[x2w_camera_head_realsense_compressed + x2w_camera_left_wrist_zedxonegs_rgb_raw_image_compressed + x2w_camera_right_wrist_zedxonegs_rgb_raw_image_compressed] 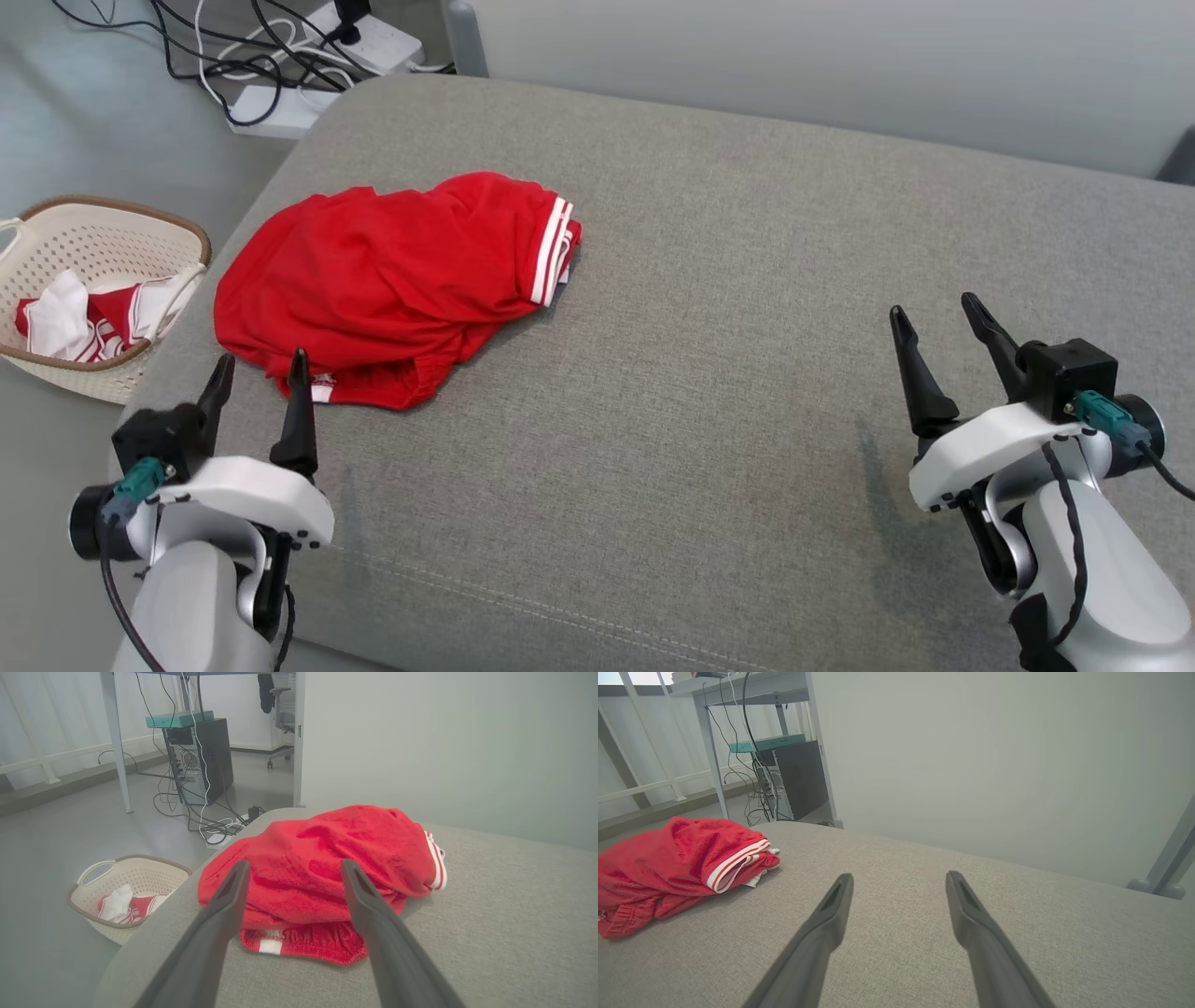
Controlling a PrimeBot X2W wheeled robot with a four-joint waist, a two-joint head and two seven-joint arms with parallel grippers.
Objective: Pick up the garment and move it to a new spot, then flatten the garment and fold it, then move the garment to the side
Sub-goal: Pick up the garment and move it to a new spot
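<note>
A crumpled red garment (383,280) with white stripes lies on the left part of a grey cushioned surface (709,373). My left gripper (261,359) hovers open just short of the garment's near edge, nothing between its fingers. The left wrist view has the garment (322,868) heaped straight ahead, beyond the left gripper (294,865). Far to the right, my right gripper (934,313) is open over bare cushion. From the right wrist view the garment (677,868) lies well to the left of the right gripper (899,879).
A cream basket (103,243) holding red and white clothes stands on the floor left of the cushion. Power strips and cables (289,56) lie on the floor behind. A pale wall (840,56) runs along the cushion's far edge.
</note>
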